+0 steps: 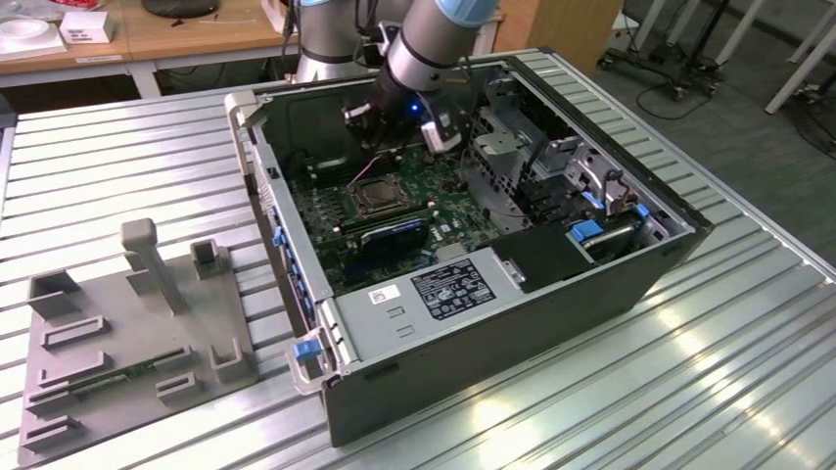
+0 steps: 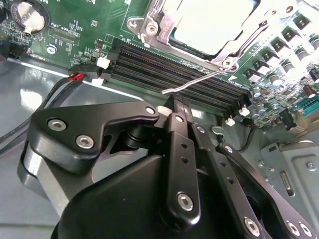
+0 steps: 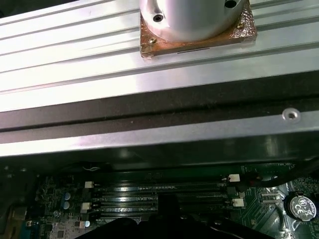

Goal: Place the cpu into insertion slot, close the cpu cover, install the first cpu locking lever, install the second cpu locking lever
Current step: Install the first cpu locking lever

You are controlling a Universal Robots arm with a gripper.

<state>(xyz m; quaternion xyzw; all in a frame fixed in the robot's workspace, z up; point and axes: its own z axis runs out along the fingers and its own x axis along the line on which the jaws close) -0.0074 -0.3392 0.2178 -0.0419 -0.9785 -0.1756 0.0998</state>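
My claw (image 2: 178, 103) is clenched, its two black fingers pressed flat together with nothing seen between them. The cpu (image 2: 209, 22), a pale dull square, lies flat in the insertion slot (image 1: 371, 197), framed by the silver cpu cover (image 2: 160, 31). A thin steel locking lever (image 2: 197, 80) slants across the black ribbed memory slots (image 2: 149, 62). Its bent end points toward my fingertips, just beside them.
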